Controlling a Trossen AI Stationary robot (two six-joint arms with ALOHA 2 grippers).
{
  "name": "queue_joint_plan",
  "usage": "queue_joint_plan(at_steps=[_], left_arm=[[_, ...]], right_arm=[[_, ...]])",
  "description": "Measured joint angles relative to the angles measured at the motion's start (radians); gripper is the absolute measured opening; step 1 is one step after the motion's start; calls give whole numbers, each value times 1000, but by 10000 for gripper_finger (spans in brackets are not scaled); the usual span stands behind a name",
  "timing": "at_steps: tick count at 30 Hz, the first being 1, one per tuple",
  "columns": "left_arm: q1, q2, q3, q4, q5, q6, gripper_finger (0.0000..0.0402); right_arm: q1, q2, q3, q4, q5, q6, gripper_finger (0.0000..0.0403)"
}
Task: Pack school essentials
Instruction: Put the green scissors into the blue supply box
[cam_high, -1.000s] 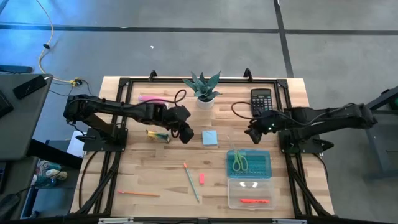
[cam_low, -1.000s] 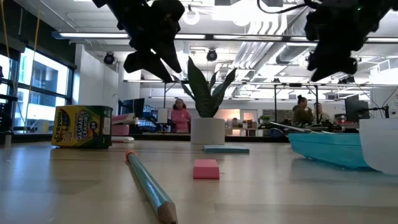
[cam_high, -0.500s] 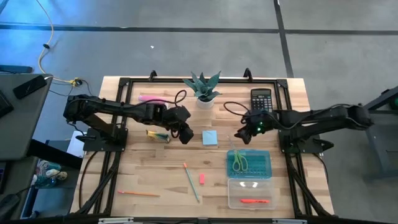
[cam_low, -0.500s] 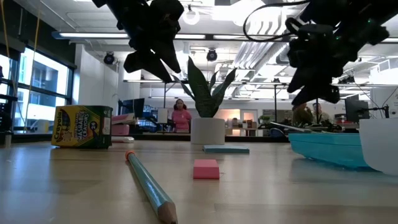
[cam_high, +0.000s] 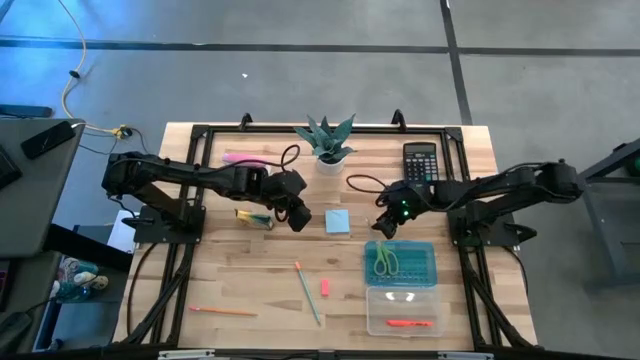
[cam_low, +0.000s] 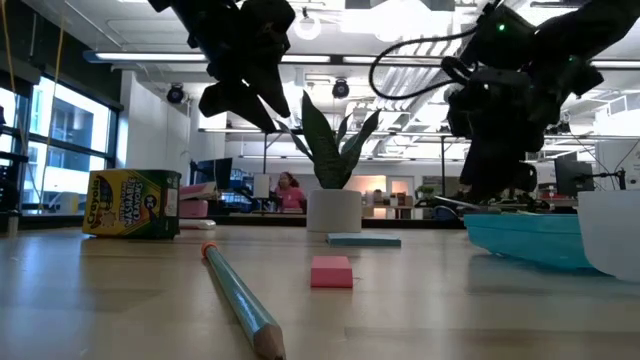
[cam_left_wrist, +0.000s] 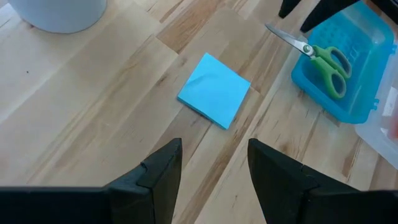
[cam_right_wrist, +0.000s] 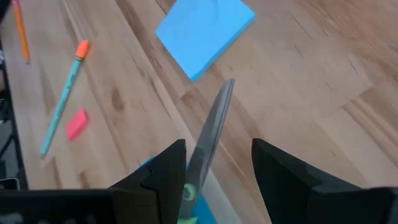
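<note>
Green-handled scissors (cam_high: 385, 258) lie in the open blue box (cam_high: 415, 265), their blades (cam_right_wrist: 214, 124) sticking out over its rim toward the light blue notepad (cam_high: 337, 221). My right gripper (cam_right_wrist: 219, 149) hangs open just above the scissors, one finger on either side of the blades, touching nothing. My left gripper (cam_high: 298, 215) hovers open above the table, left of the notepad (cam_left_wrist: 214, 90). A greenish pencil (cam_high: 307, 292), a pink-red eraser (cam_high: 324, 287) and an orange pencil (cam_high: 222, 311) lie flat nearer the front. An orange-red pen (cam_high: 408, 323) lies in the clear lid (cam_high: 402, 300).
A potted plant (cam_high: 326, 145), a black calculator (cam_high: 420, 160) and a pink bar (cam_high: 245, 157) stand along the far edge. A crayon box (cam_high: 254, 218) lies under my left arm. Bare wood shows between the notepad and the front edge.
My right gripper has come down and toward the table's left and near side, from beside the calculator to just over the scissors' blades at the blue box, tipping further downward. Its fingers keep the same gap. The left arm and all objects have stayed put.
</note>
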Motion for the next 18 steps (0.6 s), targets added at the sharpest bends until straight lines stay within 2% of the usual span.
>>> queue_joint_plan(at_steps=[18], left_arm=[[0,0,0,0,1,0,172]], right_arm=[[1,128,0,152,-98,-36,162]])
